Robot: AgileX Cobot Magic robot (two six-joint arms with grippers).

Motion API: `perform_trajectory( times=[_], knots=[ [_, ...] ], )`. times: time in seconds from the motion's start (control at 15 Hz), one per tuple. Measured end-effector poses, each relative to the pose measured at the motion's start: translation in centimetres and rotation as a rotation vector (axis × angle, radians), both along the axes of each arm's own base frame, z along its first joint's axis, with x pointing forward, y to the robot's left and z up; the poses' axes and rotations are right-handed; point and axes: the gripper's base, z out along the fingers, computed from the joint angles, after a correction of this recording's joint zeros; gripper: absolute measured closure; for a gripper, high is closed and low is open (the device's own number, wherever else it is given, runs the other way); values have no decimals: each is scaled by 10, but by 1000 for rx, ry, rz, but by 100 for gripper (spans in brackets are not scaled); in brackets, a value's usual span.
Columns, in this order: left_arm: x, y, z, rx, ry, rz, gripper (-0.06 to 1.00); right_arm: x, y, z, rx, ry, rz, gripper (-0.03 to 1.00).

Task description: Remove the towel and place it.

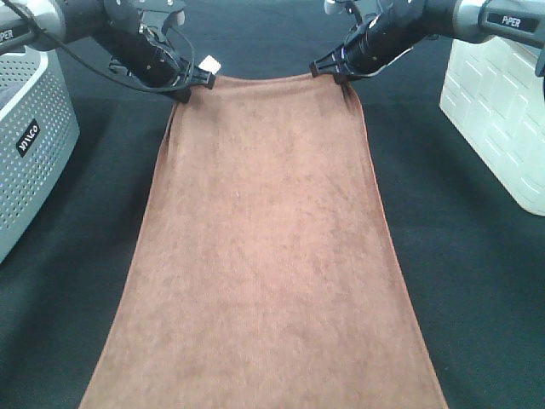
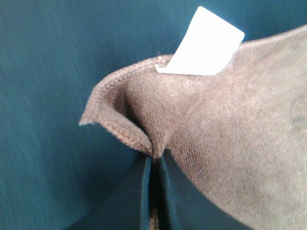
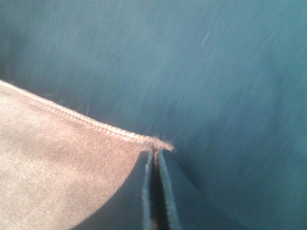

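The brown towel hangs stretched between my two grippers, its far edge lifted and its near end running out of the bottom of the exterior view. My left gripper is shut on the far left corner, next to the small white tag. In the left wrist view the towel bunches into the shut fingers, with the tag sticking up. My right gripper is shut on the far right corner. In the right wrist view the stitched corner sits pinched between the fingertips.
A dark cloth-covered table lies under everything. A grey perforated basket stands at the left edge. A white bin stands at the right edge.
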Motion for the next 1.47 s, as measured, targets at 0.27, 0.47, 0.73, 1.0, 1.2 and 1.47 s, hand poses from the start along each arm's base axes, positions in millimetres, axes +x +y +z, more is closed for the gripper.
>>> perform_trajectory(
  times=[0.27,0.47,0.73,1.0,1.2,1.47],
  knots=[
    [8,-1,7,-22,-116,15,93,7,-1,6,18,-97,-18,97],
    [10,-1,10,-28,-156,20,93,9,-1,9,24,-130,-24,97],
    [13,0,13,-30,-200,24,93,14,-12,12,34,-171,-53,97],
    [15,0,10,-33,-216,28,93,15,-12,1,45,-158,-62,97],
    [21,-1,-10,-26,-254,32,93,17,-12,-25,40,-127,-65,97],
    [26,-1,-37,-32,-293,44,93,22,-12,-47,55,-152,-85,97]
  ],
)
